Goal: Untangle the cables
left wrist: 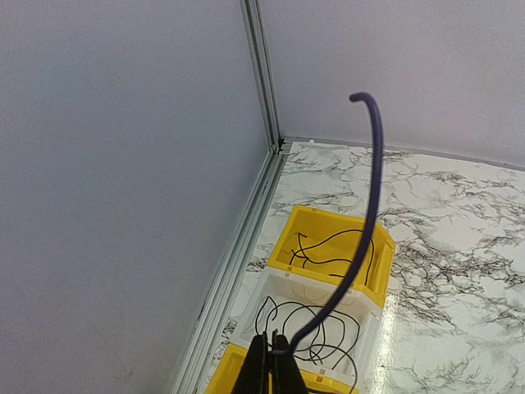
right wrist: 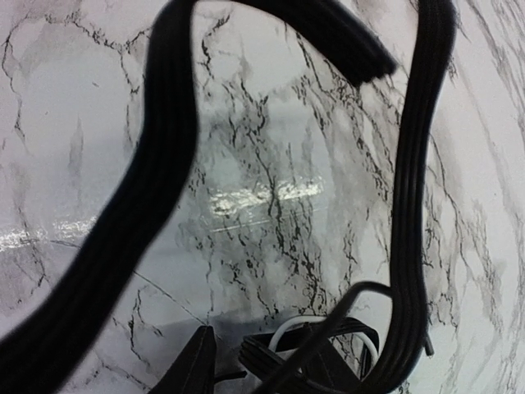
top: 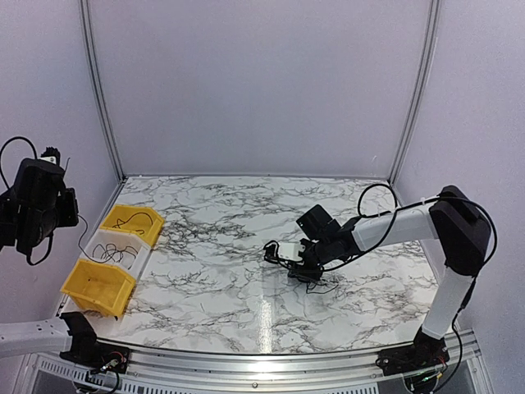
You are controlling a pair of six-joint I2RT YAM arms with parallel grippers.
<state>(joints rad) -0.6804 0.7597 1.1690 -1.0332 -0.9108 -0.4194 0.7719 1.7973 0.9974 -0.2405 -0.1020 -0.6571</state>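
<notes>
Sorting stage, I judge: left hand (left wrist: 271, 351) clamped shut on a single strand (left wrist: 371, 205) above the white bin (left wrist: 259, 300), right hand (top: 303, 266) half parted on the cables clump (top: 277, 256) well right of that bin, grip unclear; next calls for lowering the strand in

Marble-look table boxed in by plain pale walls

The table (top: 246, 304) has a glossy white top veined in black and grey, with a bright streak of reflected light (top: 264, 324) near its front middle. Behind the table rises a blank lilac-grey back wall (top: 262, 82), framed by slim metal posts (top: 102, 90) at the table's far corners. Matching side walls (top: 33, 82) flank the table, and a metal rail (top: 262, 355) lines its near edge.
</notes>
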